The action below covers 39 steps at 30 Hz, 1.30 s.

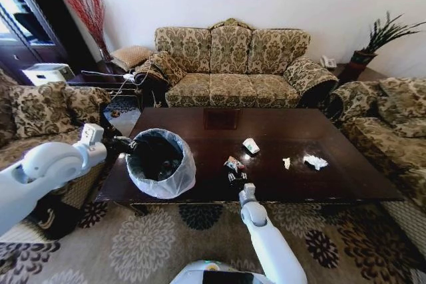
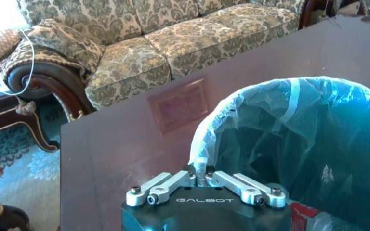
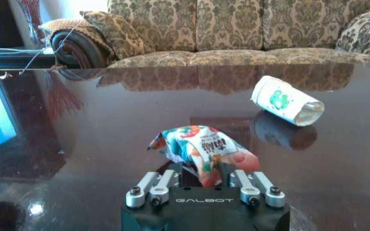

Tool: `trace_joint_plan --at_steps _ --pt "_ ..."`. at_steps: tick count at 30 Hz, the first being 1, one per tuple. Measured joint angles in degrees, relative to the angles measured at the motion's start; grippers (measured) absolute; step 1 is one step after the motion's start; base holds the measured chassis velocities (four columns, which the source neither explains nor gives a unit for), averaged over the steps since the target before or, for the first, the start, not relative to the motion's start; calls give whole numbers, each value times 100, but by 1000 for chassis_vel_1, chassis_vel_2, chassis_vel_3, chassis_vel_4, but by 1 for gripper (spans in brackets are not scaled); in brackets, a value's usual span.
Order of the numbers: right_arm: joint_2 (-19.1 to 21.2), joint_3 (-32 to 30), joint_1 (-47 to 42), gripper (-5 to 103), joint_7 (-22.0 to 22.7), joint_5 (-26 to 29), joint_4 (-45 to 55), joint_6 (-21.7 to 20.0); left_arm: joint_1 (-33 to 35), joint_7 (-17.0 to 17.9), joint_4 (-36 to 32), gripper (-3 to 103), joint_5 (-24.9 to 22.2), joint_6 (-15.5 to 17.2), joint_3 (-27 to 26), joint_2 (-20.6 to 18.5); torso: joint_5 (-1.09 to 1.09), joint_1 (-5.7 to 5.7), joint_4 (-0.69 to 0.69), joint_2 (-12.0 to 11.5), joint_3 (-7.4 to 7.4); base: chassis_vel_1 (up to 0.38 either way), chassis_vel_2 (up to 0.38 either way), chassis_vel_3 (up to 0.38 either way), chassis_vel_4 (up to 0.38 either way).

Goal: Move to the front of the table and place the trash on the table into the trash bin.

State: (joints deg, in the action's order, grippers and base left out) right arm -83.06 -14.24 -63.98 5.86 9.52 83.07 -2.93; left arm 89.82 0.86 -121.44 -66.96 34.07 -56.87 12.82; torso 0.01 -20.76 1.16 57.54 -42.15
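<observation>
At the near edge of the table (image 1: 299, 177), the colourful wrapper (image 3: 204, 149) is between the closing fingers of the right gripper (image 3: 205, 175). The paper cup (image 3: 285, 101) is seen lying on its side farther on. The trash bin (image 1: 162, 163) is held at its bag-lined rim by the left gripper (image 2: 201, 179) at the table's left end.
</observation>
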Motion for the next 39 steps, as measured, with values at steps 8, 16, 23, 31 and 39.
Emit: trace_joint_plan --at_steps 8,16,23,31,39 --pt "5 -20 -28 5 15 25 23 4 -1 4 -20 1 2 0 -1 3 0 0 0 0 0 0 0 0 0" --pt "10 -19 -72 0 63 102 144 20 -1 4 -49 1 1 1 -28 16 0 0 0 0 0 0 0 0 0" --pt "355 30 -453 0 34 786 1755 311 0 5 38 1 -140 20 -39 -102 -1 0 0 0 0 0 0 0 0" --pt "1314 20 -667 0 -719 2242 4199 -90 -42 103 543 1 -1251 -4 6 -759 -1 1 0 0 1 0 0 0 0" --pt "1761 390 -354 0 -1381 3309 5334 -797 90 -52 937 1 -1822 -87 -37 -1537 1 0 0 0 0 0 0 0 0"
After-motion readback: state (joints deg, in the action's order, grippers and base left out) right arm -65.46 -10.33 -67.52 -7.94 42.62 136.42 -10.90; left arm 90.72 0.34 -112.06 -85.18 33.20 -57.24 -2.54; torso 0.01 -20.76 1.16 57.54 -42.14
